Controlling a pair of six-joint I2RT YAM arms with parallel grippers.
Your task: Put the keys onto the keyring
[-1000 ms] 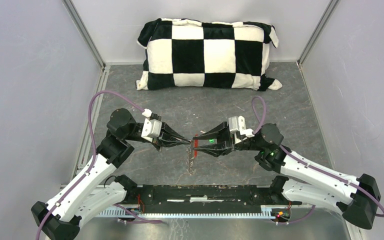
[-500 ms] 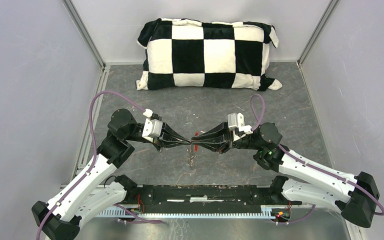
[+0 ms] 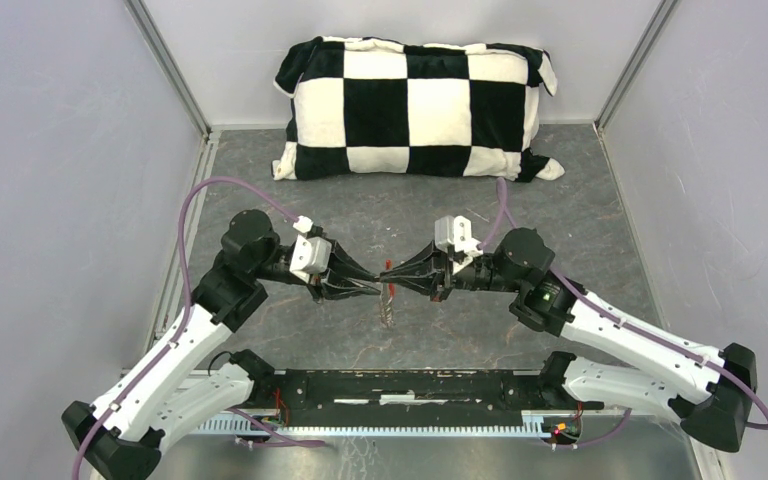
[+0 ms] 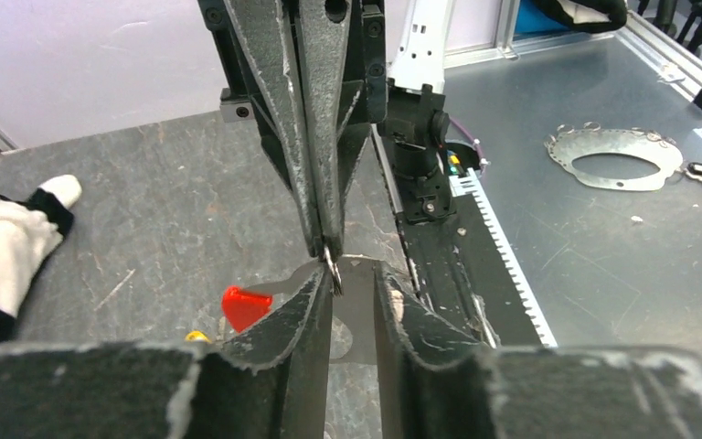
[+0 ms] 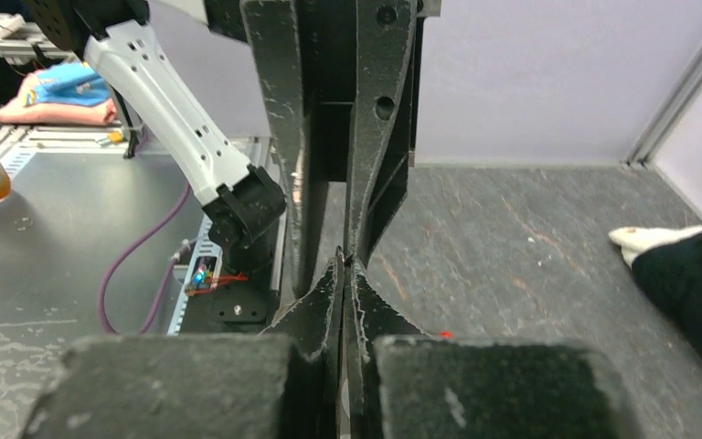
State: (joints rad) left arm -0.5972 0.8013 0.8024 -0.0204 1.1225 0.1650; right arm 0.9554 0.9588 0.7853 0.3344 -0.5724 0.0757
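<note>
Grey stone-look desk (image 3: 600,200), near edge first: both arm bases sit there, and both arms reach in to meet tip to tip over the middle. My L gripper (image 4: 352,274) has its fingers spread, w/ a clear gap and nothing in it that I can see. My R gripper (image 5: 345,267) is pressed tight together. In the L wrist view a thin silver bit of the keyring (image 4: 333,266) pokes out of its tips, so I think R is pinching the ring. The ring is up in the air there, not on the desk. Its red tag (image 4: 244,306) hangs just beside the L fingers. A yellow key head (image 4: 196,336) peeks out below it, half hidden. Can't tell if that key is on the ring yet. No green key in any view. At the far edge lies a black & white pillow (image 3: 415,105), well apart from the work.

Step, I reckon: a hand-over of the ring from L to R, so L is free to go get a key. Next move needs R to hold steady and L to back off slow, straight away from the tips, so it doesn't bump the ring. The ring is thin, so it could slip or turn.

Vs. a sec ago: L was shut and R was spread; now it's swapped. R arm has also swung in closer, and the meeting spot sits a bit farther from the near edge.
</note>
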